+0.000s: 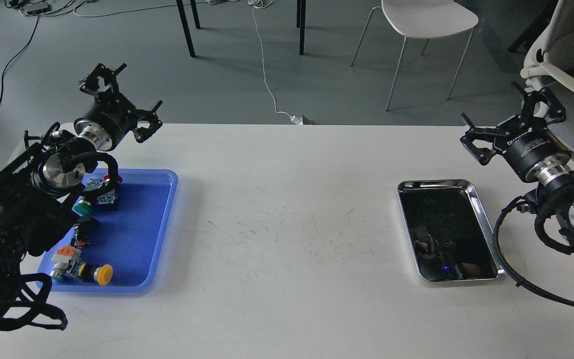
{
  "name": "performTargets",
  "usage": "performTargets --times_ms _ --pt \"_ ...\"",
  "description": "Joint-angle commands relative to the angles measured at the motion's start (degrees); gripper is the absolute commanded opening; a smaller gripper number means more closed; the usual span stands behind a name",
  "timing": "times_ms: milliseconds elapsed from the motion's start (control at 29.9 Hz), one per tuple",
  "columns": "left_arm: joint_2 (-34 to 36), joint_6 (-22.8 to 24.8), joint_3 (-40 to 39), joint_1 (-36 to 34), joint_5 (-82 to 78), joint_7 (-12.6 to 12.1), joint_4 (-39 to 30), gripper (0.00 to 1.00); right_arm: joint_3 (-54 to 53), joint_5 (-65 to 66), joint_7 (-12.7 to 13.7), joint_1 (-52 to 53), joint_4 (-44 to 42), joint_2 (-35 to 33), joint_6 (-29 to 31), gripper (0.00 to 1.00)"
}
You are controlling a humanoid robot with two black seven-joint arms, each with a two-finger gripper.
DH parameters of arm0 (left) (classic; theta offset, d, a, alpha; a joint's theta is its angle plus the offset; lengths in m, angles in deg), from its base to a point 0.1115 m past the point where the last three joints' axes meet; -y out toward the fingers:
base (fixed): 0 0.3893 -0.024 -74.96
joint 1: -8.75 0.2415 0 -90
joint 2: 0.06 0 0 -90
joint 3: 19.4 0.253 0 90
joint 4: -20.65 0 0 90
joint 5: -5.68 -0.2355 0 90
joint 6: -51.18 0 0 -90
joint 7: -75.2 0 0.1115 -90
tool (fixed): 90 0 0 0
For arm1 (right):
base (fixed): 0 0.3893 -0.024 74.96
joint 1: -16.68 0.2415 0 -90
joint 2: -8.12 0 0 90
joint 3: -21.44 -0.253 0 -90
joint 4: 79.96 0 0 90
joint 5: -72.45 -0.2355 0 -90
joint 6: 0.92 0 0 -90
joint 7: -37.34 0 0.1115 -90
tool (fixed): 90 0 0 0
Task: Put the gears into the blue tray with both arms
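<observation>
The blue tray (160,234) lies at the table's left and holds several coloured-cap push-buttons, partly hidden by my left arm. Two faint small dark round shapes, possibly gears (429,201), sit on the dark bottom of the steel tray (484,219) at the right; they are too dim to tell for sure. My left gripper (137,89) hovers above the table's far left edge, behind the blue tray, open and empty. My right gripper (494,107) hangs above the far right edge, behind the steel tray, open and empty.
A yellow-cap button (101,273), a green-cap one (83,208) and a red-cap one (113,178) lie in the blue tray. Bare scuffed white tabletop (287,224) spans between the trays. Chairs, table legs and cables stand on the floor beyond the table.
</observation>
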Motion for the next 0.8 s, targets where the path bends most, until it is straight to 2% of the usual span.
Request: performTargets --times_ms 0,268,468,769 --pt "-0.01 -0.01 0.35 -0.15 -0.10 0.01 0.15 1.00 0.11 0.08 -0.23 0.09 -0.32 0.61 -0.14 0.99" --pt "0.08 -0.01 0.71 -0.15 -0.10 0.89 0.24 1.00 0.02 0.08 -0.41 0.70 -1.11 0.88 -0.06 0.99" --pt "0.61 -0.01 -0.09 -0.41 0.08 3.43 0.33 1.00 -0.15 0.17 -0.59 1.67 -2.17 0.88 -0.05 0.99" --pt "0.61 -1.20 0.53 0.38 -0.10 3.61 0.33 1.00 0.72 0.34 -0.67 2.29 -2.96 0.97 0.56 0.99"
